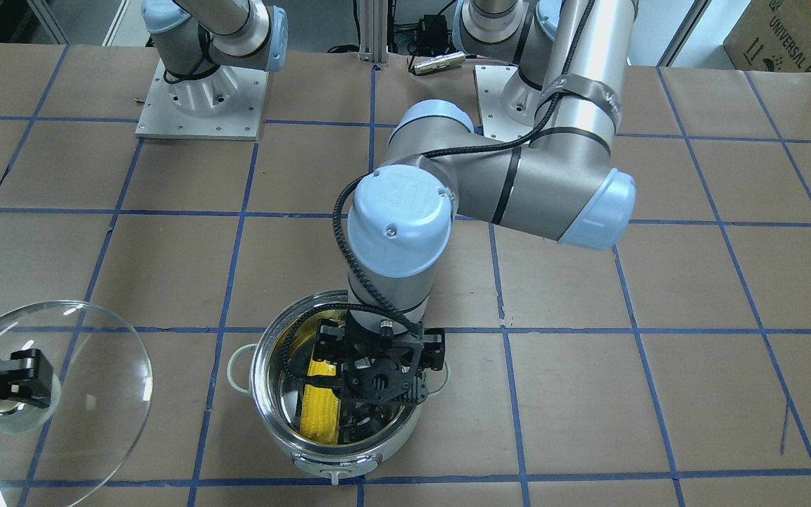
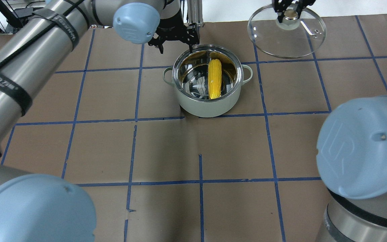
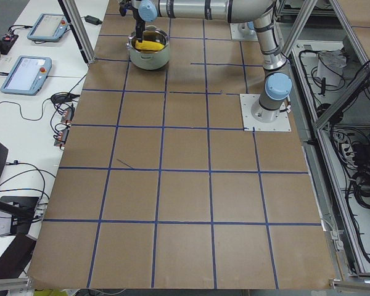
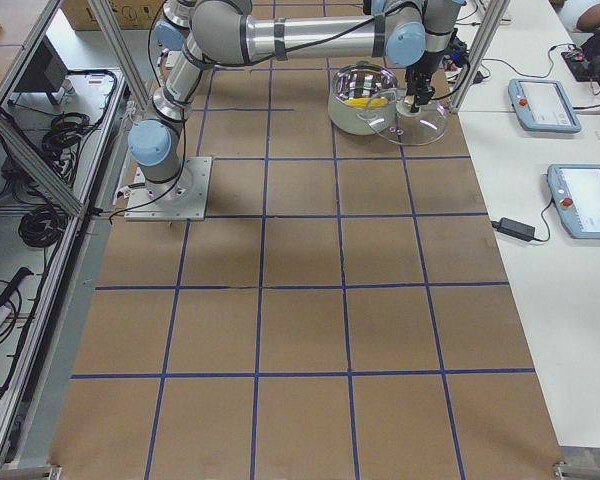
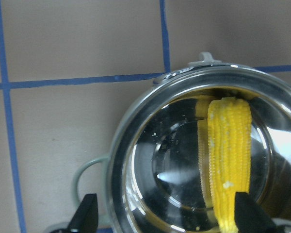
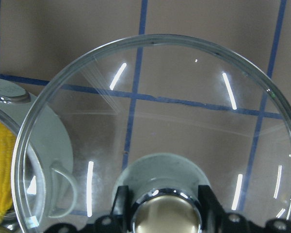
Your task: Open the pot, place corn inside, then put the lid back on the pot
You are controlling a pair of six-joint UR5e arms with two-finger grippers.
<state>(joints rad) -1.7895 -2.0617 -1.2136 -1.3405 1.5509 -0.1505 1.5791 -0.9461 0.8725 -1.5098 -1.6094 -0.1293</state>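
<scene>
The pot point(image 2: 207, 106) stands open on the table, with the yellow corn point(image 2: 214, 79) lying flat inside it. The corn also shows in the left wrist view point(image 5: 229, 165) and the front view point(image 1: 321, 415). My left gripper point(image 5: 167, 221) hangs just above the pot point(image 1: 335, 461), open and empty, with its fingers spread apart. My right gripper point(image 6: 167, 213) is shut on the knob of the clear glass lid point(image 6: 184, 111). It holds the lid point(image 2: 287, 40) off to the pot's right, clear of the pot.
Brown paper with blue tape lines covers the table point(image 2: 200, 151). Both arm bases point(image 1: 201, 98) stand at the robot's side. Tablets and cables lie on side benches point(image 3: 28, 74) past the table's edge.
</scene>
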